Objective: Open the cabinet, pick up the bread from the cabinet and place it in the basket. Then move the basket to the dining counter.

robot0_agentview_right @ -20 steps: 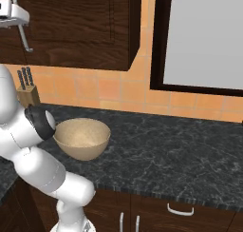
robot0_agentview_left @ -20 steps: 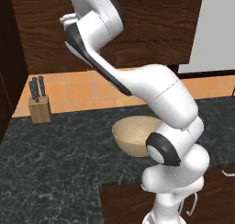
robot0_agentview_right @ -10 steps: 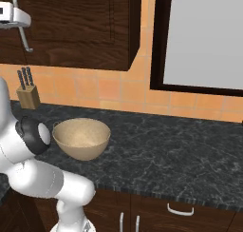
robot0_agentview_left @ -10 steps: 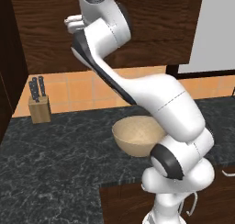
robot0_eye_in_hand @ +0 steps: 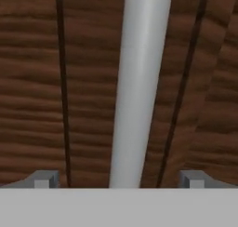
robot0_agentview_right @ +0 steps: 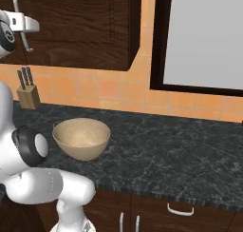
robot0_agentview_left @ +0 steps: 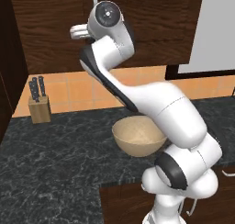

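Reaching high | claw (robot0_eye_in_hand: 119, 179) spread astride cabinet (robot0_eye_in_hand: 56, 82) handle (robot0_eye_in_hand: 139, 82)

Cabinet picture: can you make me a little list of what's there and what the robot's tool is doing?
cabinet: dark brown wood, door shut
handle: long silver bar, running between the tool's fingertips
tool: open, up at the handle, not gripping it
basket: tan, round, on the black counter, nothing inside
knife block: by the tiled wall
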Robot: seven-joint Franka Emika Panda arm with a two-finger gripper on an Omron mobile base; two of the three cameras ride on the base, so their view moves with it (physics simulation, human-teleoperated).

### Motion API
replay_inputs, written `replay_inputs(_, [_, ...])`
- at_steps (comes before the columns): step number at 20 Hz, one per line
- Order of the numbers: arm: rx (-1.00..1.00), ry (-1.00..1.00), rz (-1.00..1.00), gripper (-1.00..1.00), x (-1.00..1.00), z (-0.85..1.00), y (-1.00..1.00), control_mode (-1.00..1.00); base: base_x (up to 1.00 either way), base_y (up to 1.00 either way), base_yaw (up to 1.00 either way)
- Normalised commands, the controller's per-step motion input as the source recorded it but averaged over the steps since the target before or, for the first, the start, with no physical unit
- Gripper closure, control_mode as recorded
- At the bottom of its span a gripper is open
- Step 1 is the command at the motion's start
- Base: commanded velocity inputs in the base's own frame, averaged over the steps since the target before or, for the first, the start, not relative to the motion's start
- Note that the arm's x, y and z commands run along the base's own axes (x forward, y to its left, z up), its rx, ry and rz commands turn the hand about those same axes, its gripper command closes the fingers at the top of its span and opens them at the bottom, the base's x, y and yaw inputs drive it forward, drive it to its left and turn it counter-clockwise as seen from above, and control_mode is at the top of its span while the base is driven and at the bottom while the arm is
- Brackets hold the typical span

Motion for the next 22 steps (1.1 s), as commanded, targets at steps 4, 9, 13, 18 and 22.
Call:
replay_inputs(4, [0.00, -0.09, 0.09, 1.00, 0.17, -0.03, 0.00, -1.00, 0.00, 0.00, 0.00])
replay_inputs(9, [0.00, 0.00, 0.03, 1.00, 0.11, 0.00, 0.00, -1.00, 0.00, 0.00, 0.00])
replay_inputs(13, [0.01, 0.00, 0.00, 1.00, -0.21, -0.04, 0.01, -1.00, 0.00, 0.00, 0.00])
replay_inputs(18, [0.17, -0.13, 0.09, 1.00, -0.98, -0.06, -0.58, -1.00, 0.00, 0.00, 0.00])
replay_inputs(22, [0.26, -0.22, 0.15, 1.00, -1.00, -0.06, -0.99, -1.00, 0.00, 0.00, 0.00])
